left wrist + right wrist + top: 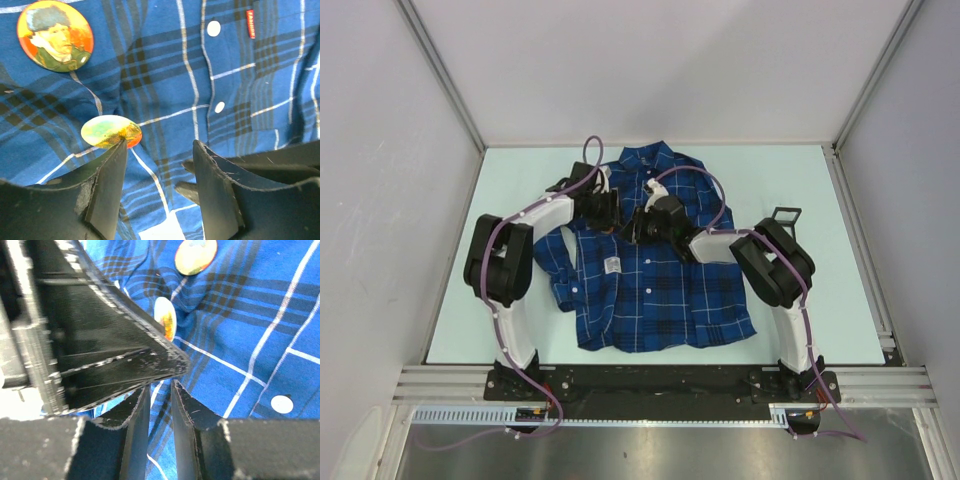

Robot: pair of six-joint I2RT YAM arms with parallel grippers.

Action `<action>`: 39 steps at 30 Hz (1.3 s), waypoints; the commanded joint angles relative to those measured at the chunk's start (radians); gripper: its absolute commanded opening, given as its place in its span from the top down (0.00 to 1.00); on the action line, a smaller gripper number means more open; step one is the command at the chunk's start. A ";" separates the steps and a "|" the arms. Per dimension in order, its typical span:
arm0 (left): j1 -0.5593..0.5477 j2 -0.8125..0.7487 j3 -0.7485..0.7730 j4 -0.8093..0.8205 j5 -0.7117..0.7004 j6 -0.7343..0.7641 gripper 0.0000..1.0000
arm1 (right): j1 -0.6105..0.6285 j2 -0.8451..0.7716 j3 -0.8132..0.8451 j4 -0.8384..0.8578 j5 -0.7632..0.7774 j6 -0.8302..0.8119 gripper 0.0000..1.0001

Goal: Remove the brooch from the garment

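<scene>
Left gripper (160,142): part open, low over the garment (165,75). We see the tip of its finger (107,185) on the left of the wrist view touching the near edge of the brooch (111,131), a small disc in yellow, green and orange lying on the cloth.

Right gripper (160,386): just beside the left one. Its fingers (137,430) stand close together with a narrow slit between them, and blue cloth shows in the slit. We cannot tell whether they pinch it.

Beyond the brooch, and apart from it, a larger portrait brooch (55,36) with an orange ground sits on the same cloth. White buttons (213,28) and a red label (250,23) lie further right.

In the top view the garment lies spread on the pale green surface (800,180), collar away from the arm bases, with both grippers over its chest.
</scene>
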 commanded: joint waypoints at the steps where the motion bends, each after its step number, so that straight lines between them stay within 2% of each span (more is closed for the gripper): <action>1: 0.004 -0.034 0.039 -0.025 -0.043 0.027 0.40 | -0.006 0.025 0.005 0.096 -0.057 -0.032 0.73; 4: 0.016 -0.104 0.019 -0.020 -0.077 0.029 0.37 | -0.009 0.057 0.007 0.165 -0.089 -0.020 0.70; 6: 0.033 -0.145 0.013 -0.020 -0.084 0.032 0.36 | -0.009 0.079 0.014 0.196 -0.098 -0.012 0.64; 11: 0.128 -0.204 -0.030 0.020 -0.014 -0.004 0.35 | -0.006 0.123 0.069 0.198 -0.097 0.006 0.63; 16: 0.168 -0.161 -0.036 0.011 0.043 -0.031 0.36 | 0.002 0.169 0.155 0.139 -0.061 -0.029 0.67; 21: 0.170 -0.120 -0.032 0.012 0.089 -0.063 0.37 | 0.017 0.198 0.220 0.093 -0.052 -0.075 0.64; 25: 0.171 -0.129 -0.047 0.029 0.115 -0.073 0.37 | 0.034 0.221 0.312 -0.021 -0.008 -0.132 0.64; 27: 0.171 -0.141 -0.051 0.038 0.117 -0.076 0.37 | 0.038 0.235 0.326 -0.037 0.000 -0.140 0.66; 31: 0.171 -0.156 -0.054 0.043 0.124 -0.077 0.37 | 0.037 0.240 0.326 -0.046 0.019 -0.130 0.80; 36: 0.171 -0.169 -0.058 0.049 0.137 -0.079 0.37 | 0.035 0.228 0.313 -0.043 0.016 -0.118 0.88; 37: 0.171 -0.169 -0.058 0.050 0.140 -0.079 0.37 | 0.035 0.224 0.307 -0.033 0.012 -0.111 0.95; 39: 0.171 -0.169 -0.058 0.052 0.143 -0.082 0.37 | 0.028 0.224 0.301 -0.028 -0.004 -0.091 1.00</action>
